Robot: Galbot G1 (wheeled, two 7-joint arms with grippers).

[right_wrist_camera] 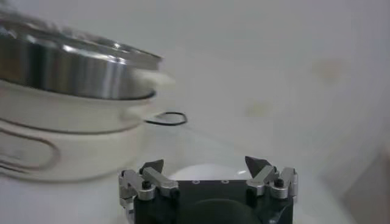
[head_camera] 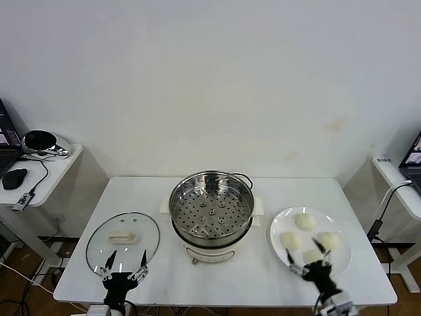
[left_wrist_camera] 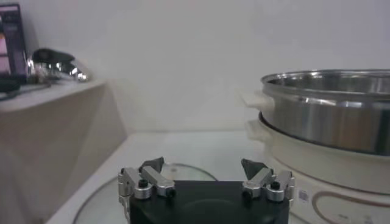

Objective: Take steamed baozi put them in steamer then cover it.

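Steamer [head_camera: 211, 214] mid-table [head_camera: 263, 283], uncovered and holding nothing. Cover [head_camera: 123, 240] flat to its left, left pincer [head_camera: 123, 262] spread at its near edge. Baozi [head_camera: 304, 222] on a plate [head_camera: 276, 227] to the right, right pincer [head_camera: 307, 255] spread over them.

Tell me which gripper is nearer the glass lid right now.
Left. The left gripper, open, hangs over the near edge of the lid. The right gripper, open, is across the table over the plate of baozi.
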